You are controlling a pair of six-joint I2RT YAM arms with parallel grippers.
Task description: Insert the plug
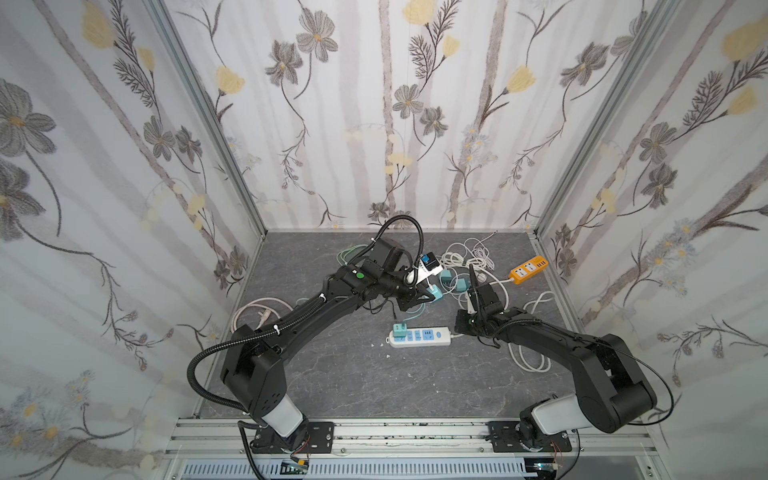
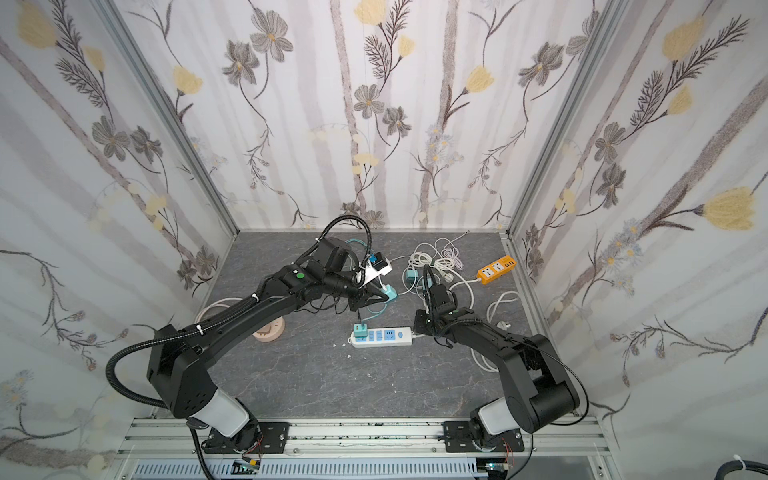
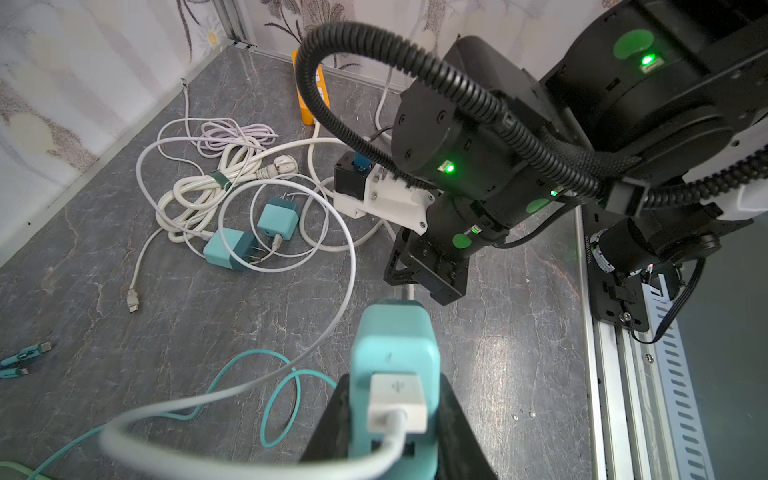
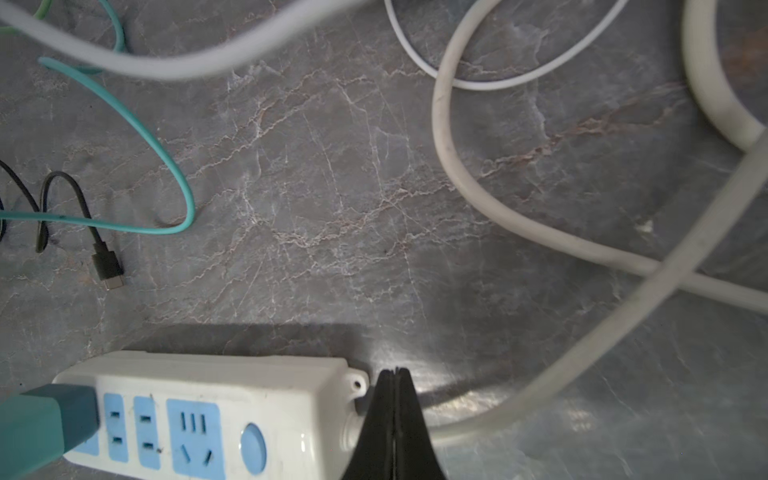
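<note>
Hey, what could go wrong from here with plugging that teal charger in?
1. The white cable from the teal charger in the left gripper loops around two loose chargers; it may drag them.
2. The right gripper is shut beside the power strip, not gripping it, so the strip might slide under the push.

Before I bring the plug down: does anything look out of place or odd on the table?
Nothing spilled or damaged. One snag risk: the white cable from the teal charger in the left gripper seems to loop around two loose chargers. The power strip lies flat.
</note>
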